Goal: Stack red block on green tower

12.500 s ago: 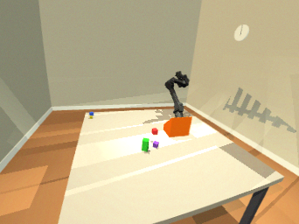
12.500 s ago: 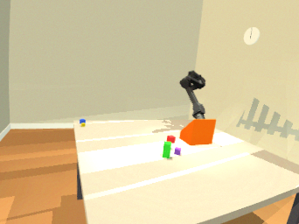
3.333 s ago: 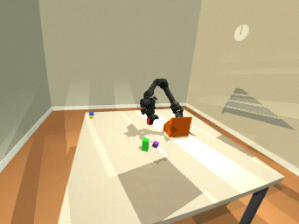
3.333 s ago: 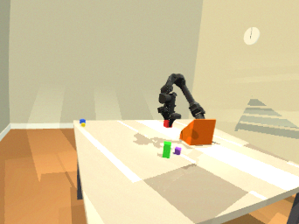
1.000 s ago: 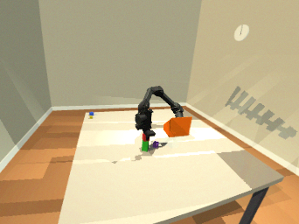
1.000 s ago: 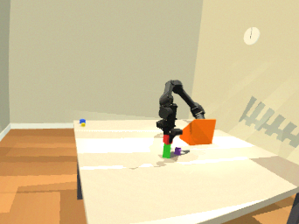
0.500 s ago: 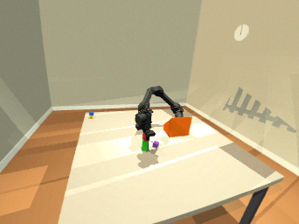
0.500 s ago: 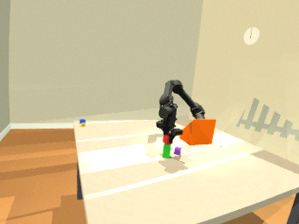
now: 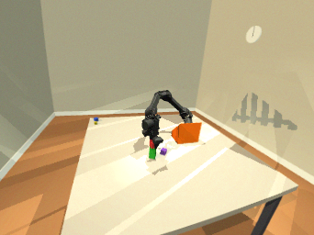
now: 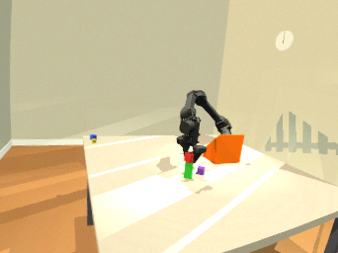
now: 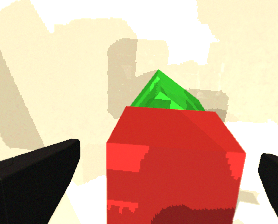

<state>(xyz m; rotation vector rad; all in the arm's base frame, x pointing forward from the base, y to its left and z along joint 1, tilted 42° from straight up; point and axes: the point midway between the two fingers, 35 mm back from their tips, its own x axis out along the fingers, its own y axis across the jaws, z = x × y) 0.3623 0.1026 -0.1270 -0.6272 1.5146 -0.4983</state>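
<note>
The red block (image 9: 151,144) (image 10: 189,157) (image 11: 175,190) sits on top of the green tower (image 9: 152,154) (image 10: 188,171) (image 11: 159,90). The tower stands upright on the table, and the red block looks roughly level and in line with it in the top and exterior views. In the wrist view the red block hides most of the tower; only a green corner shows past its far edge. My gripper (image 9: 153,141) (image 10: 191,153) (image 11: 167,154) is open around the red block. A gap shows between each finger and the block in the wrist view.
A purple block (image 9: 163,151) (image 10: 201,170) lies close to the right of the tower's base. A large orange object (image 9: 189,133) (image 10: 225,149) stands farther back on the right. A small blue block (image 9: 95,119) (image 10: 93,137) and a yellow one (image 9: 95,123) (image 10: 94,141) are at the far left corner.
</note>
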